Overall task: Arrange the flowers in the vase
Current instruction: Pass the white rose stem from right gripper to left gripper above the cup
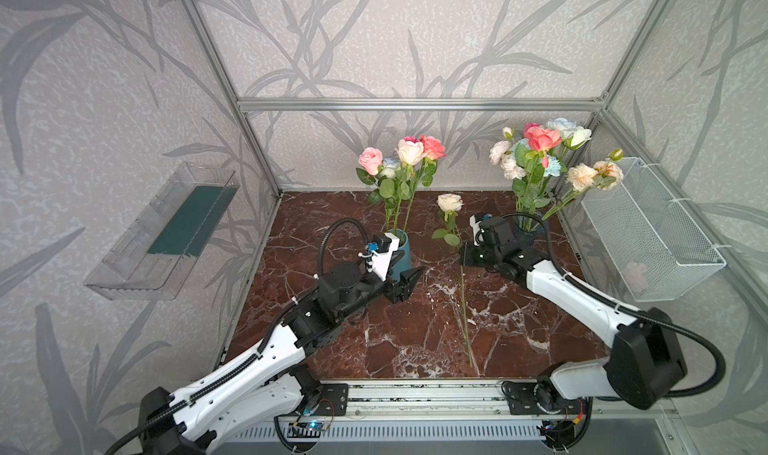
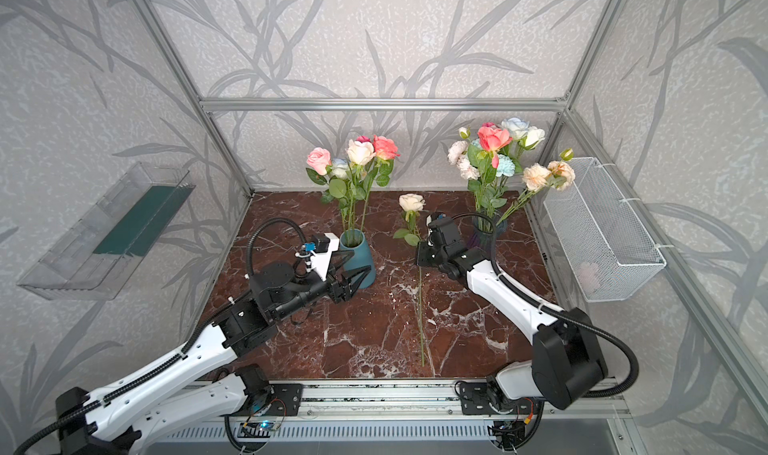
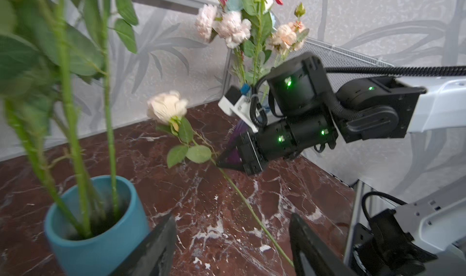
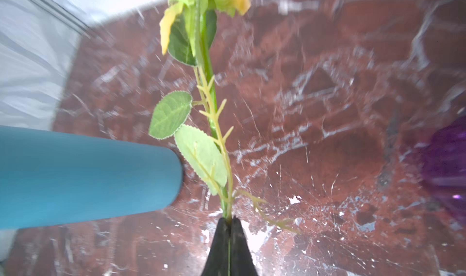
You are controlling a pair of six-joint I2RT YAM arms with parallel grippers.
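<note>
A cream rose [image 1: 450, 202] [image 3: 167, 107] is tilted over the middle of the marble table, its long stem [image 1: 465, 320] running toward the front edge. My right gripper [image 1: 462, 262] [image 4: 230, 220] is shut on that stem just below the leaves. The teal vase [image 1: 405, 253] [image 3: 100, 242] holds several pink, coral and cream flowers [image 1: 409, 151]. My left gripper [image 1: 411, 278] [image 3: 232, 237] is open right beside the vase, nothing between its fingers. The rose's stem [image 3: 252, 211] passes close to one finger.
A purple glass vase [image 1: 524, 230] at the back right holds a mixed bunch [image 1: 540, 149]. A white wire basket [image 1: 652, 232] hangs on the right wall and a clear tray [image 1: 162, 232] on the left wall. Aluminium frame posts stand at the corners.
</note>
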